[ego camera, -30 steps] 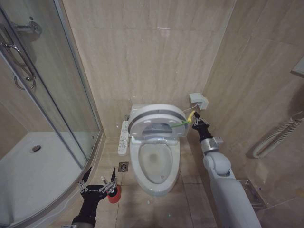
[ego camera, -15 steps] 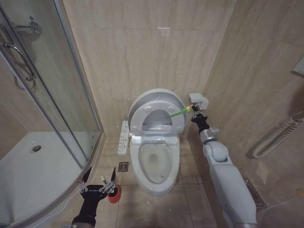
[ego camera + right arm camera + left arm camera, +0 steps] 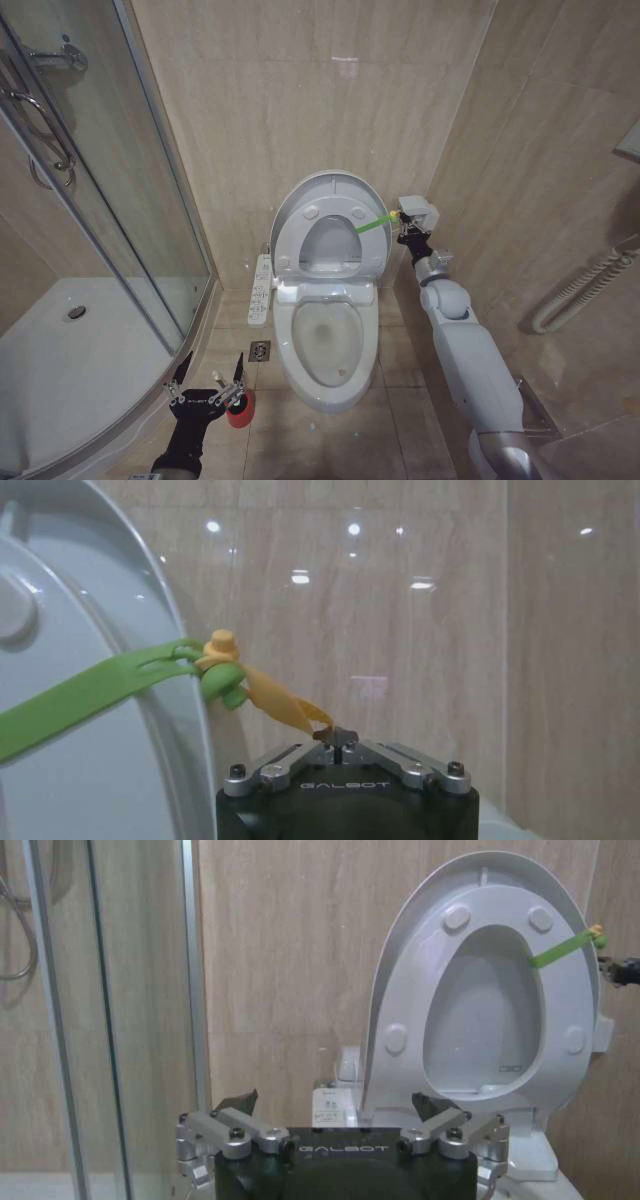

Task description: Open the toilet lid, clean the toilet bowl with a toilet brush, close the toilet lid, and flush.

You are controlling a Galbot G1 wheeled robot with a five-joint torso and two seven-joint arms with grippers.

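White toilet lid (image 3: pixel 330 228) upright, its yellow strap (image 3: pixel 283 697) pinched between right gripper (image 3: pixel 340 744) fingers.

The toilet lid (image 3: pixel 330 230) looks like smooth, shiny white plastic. A bendy green band (image 3: pixel 90 701) on it looks like soft rubber, and a thin yellow strip (image 3: pixel 285 697) is tied to it. The toilet bowl (image 3: pixel 326 345) is glossy white, like a plate. The wall tiles (image 3: pixel 300 100) are shiny and show light spots. The shower door (image 3: pixel 110 200) is clear glass with a shiny metal handle (image 3: pixel 45 130). The right gripper (image 3: pixel 340 742) has silver metal fingers and a dull black body
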